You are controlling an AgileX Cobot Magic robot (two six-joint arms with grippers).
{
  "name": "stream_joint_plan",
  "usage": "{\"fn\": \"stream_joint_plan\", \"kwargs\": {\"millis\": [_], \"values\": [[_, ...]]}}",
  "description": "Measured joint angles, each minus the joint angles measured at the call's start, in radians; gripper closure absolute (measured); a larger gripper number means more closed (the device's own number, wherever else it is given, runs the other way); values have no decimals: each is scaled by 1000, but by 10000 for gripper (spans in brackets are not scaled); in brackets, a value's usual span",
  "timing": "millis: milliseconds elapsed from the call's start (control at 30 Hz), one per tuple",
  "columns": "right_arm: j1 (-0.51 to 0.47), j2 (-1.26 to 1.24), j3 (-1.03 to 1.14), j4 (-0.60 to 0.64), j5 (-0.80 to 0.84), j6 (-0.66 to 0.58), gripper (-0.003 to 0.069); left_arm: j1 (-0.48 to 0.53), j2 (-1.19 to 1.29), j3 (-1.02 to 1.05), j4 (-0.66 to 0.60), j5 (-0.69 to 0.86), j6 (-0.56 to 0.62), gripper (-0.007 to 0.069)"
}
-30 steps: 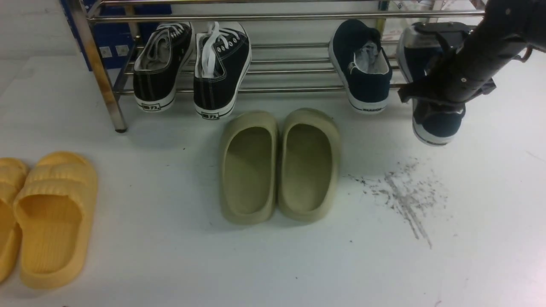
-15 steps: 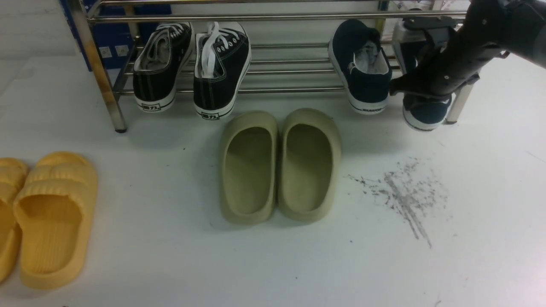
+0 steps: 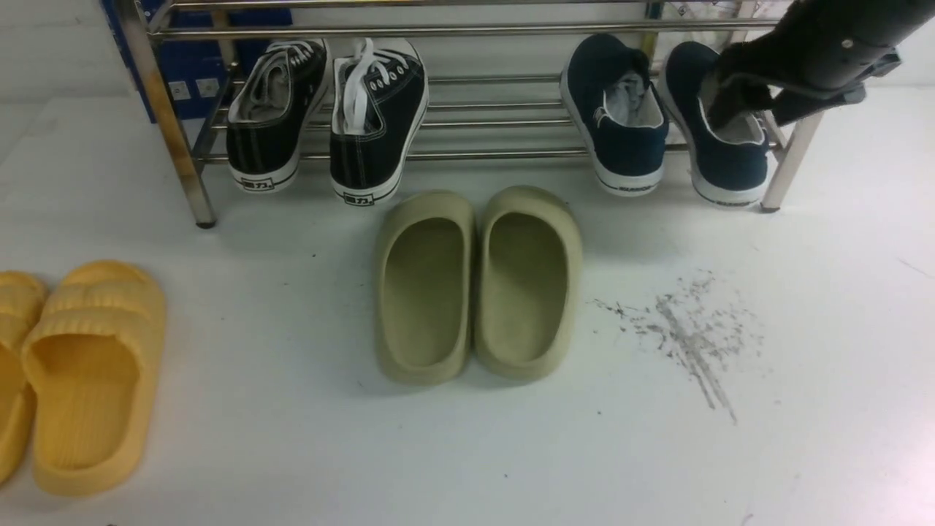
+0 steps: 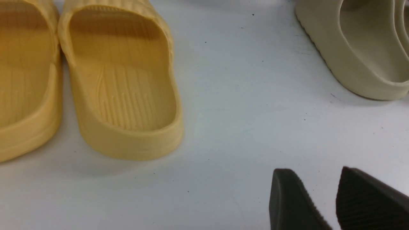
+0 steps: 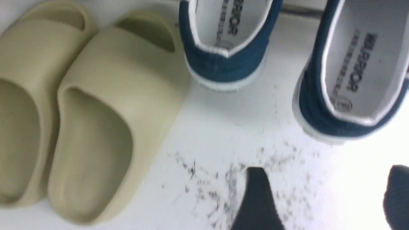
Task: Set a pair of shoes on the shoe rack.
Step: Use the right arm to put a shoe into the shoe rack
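Right claw (image 5: 326,171) spread, empty; navy shoes (image 5: 223,64), heels apparently raised; olive slides (image 5: 89,121) beside.

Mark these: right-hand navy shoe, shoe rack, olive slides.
right-hand navy shoe (image 3: 730,169), front view, navy canvas at the heel.
shoe rack (image 3: 497,154), front view, bare stretch of the lowest front rail.
olive slides (image 3: 424,292), front view, footbed of the left slide.

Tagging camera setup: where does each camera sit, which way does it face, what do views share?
Front view: between the arms, facing forward and down at shoe rack, navy shoes, olive slides; right arm top right.
Left wrist view: on left wrist, facing yellow slides, one olive slide; left fingers show, apart.
Right wrist view: on right wrist, facing navy shoes' heels, olive slides; right fingers show, apart.
Shared: olive slides in all three.
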Motion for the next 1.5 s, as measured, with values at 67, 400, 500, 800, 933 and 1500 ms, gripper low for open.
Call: {"fn": "stream_joint_plan", "kwargs": {"millis": [67, 400, 500, 800, 933, 1500], "values": [[0, -2, 27, 0, 49, 2, 273, 0, 0, 0, 0, 0, 0, 387], [0, 148, 137, -77, -105, 5, 662, 0, 0, 0, 0, 0, 0, 387], [0, 173, 137, -99, -231, 43, 662, 0, 0, 0, 0, 0, 0, 387], [0, 174, 137, -112, -296, 104, 661, 0, 0, 0, 0, 0, 0, 387], [0, 174, 137, -112, -304, 107, 661, 0, 0, 0, 0, 0, 0, 387], [0, 130, 134, -108, -202, 131, 647, 0, 0, 0, 0, 0, 0, 387]]}}
